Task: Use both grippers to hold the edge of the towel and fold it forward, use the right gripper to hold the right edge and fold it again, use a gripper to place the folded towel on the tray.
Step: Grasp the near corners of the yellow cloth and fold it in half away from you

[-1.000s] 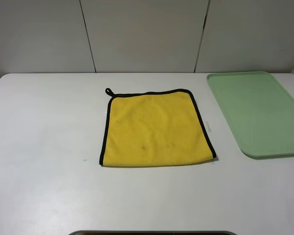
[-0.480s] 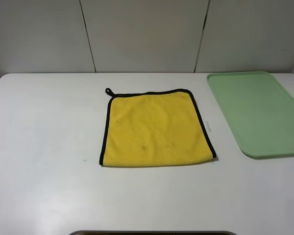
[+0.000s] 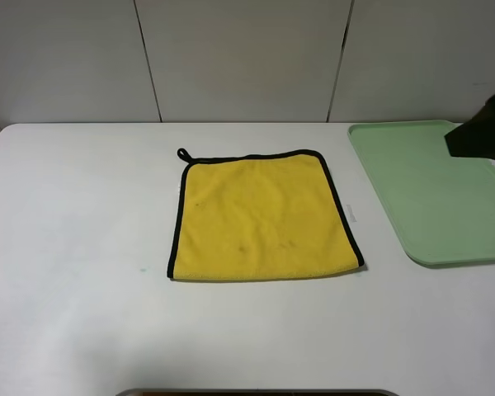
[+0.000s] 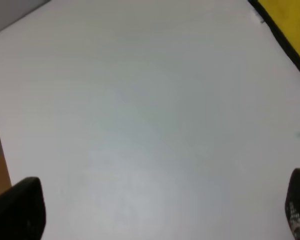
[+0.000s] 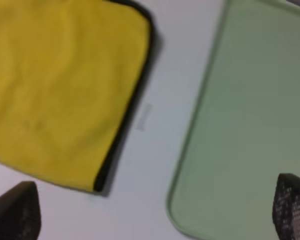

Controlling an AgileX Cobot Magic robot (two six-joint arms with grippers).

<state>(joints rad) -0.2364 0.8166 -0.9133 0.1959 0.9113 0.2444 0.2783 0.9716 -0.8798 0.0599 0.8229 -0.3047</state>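
Observation:
A yellow towel (image 3: 264, 216) with black edging lies flat at the middle of the white table; its near edge shows no black trim. It also shows in the right wrist view (image 5: 55, 85), and its corner shows in the left wrist view (image 4: 290, 20). The green tray (image 3: 433, 190) lies at the right, empty, also seen in the right wrist view (image 5: 250, 120). My right gripper (image 5: 152, 215) is open and empty, above the gap between towel and tray. A dark part of my right arm (image 3: 483, 132) shows over the tray. My left gripper (image 4: 157, 210) is open and empty, over bare table left of the towel.
A small white tag (image 3: 352, 216) lies beside the towel's right edge. A tiny teal speck (image 3: 141, 269) marks the table left of the towel. A grey panelled wall stands behind the table. A dark rim shows at the near table edge.
A dark part of my right arm has come into the exterior view at the right edge, over the tray. The towel and tray have not moved.

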